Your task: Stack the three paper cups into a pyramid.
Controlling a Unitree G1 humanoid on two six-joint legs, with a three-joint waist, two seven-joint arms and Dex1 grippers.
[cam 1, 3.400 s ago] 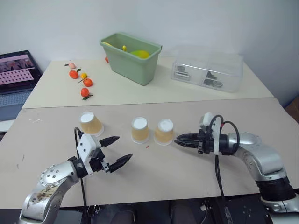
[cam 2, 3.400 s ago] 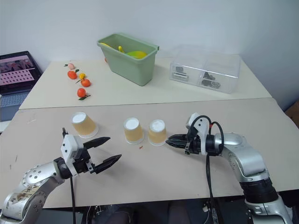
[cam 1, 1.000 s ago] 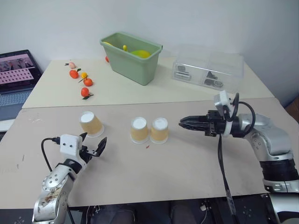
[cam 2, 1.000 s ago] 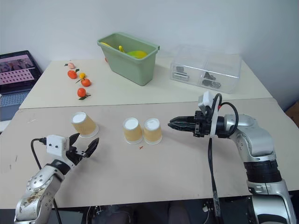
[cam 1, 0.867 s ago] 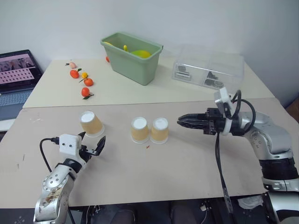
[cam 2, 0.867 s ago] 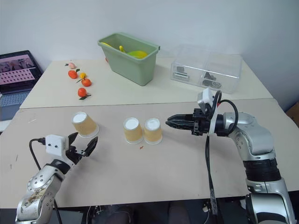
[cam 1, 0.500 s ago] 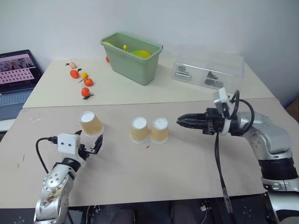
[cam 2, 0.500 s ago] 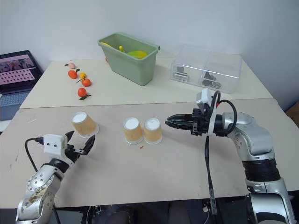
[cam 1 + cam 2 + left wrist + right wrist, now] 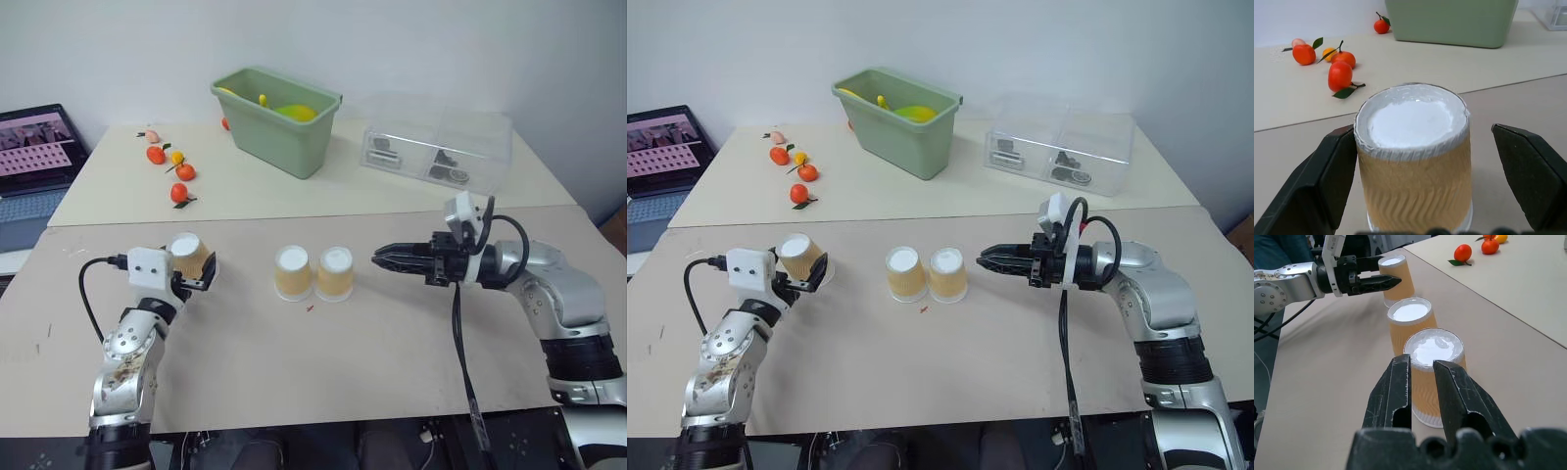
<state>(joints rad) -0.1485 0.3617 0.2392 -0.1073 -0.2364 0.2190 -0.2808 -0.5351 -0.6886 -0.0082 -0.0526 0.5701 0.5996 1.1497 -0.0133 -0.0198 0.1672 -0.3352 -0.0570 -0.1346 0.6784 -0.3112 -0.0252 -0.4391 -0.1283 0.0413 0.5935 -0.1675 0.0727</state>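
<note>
Tan cup point(image 9: 189, 257) at left-center sat between your left gripper's point(image 9: 201, 271) spread jaws, ungripped. Base pair point(image 9: 313, 273) stood touching mid-frame, right gripper point(image 9: 380, 258) pressed shut beside them. Looked like the pickup step; next you'd need to squeeze gently and lift.

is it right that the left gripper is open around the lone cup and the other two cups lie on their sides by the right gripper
Not quite. The left gripper is open around the lone cup, but the other two cups stand upside down, touching, near the shut right gripper. The left eye view shows it.
</note>
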